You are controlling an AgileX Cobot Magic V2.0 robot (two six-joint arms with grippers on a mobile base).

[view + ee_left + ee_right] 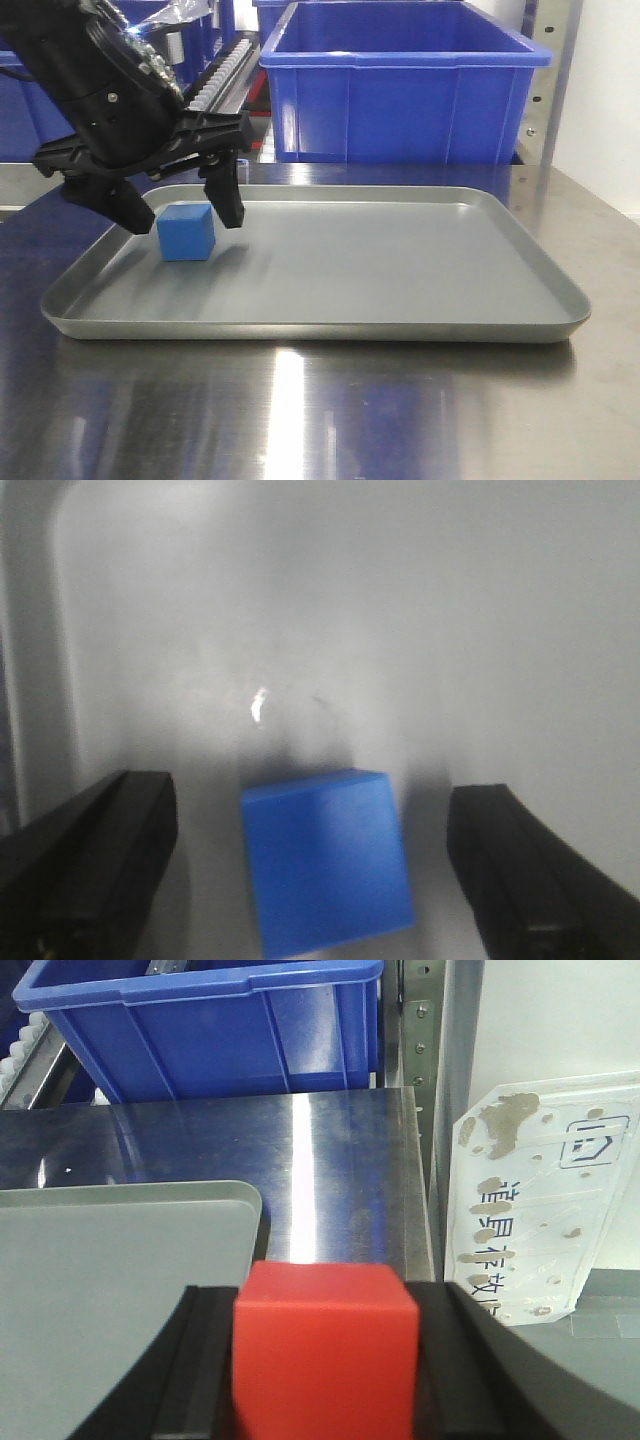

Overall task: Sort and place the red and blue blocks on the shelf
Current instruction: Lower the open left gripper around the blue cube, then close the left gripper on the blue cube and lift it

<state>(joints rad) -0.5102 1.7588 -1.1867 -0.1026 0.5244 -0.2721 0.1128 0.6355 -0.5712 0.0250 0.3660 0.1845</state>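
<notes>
I work over a brushed steel table [300,420], its top glossy and streaked with reflections. Directly on it lies a shallow grey tray [420,260] with rounded corners and a raised rim, set flat. Bare steel shows in front of the tray and to its right. On the tray's floor, toward its left rear corner, sits a blue block [186,232].

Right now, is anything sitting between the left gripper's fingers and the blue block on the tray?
Nothing visible. The left gripper is open and straddles the blue block, one finger on each side. The left wrist view shows only bare grey tray in both gaps; neither finger touches the block.
</notes>
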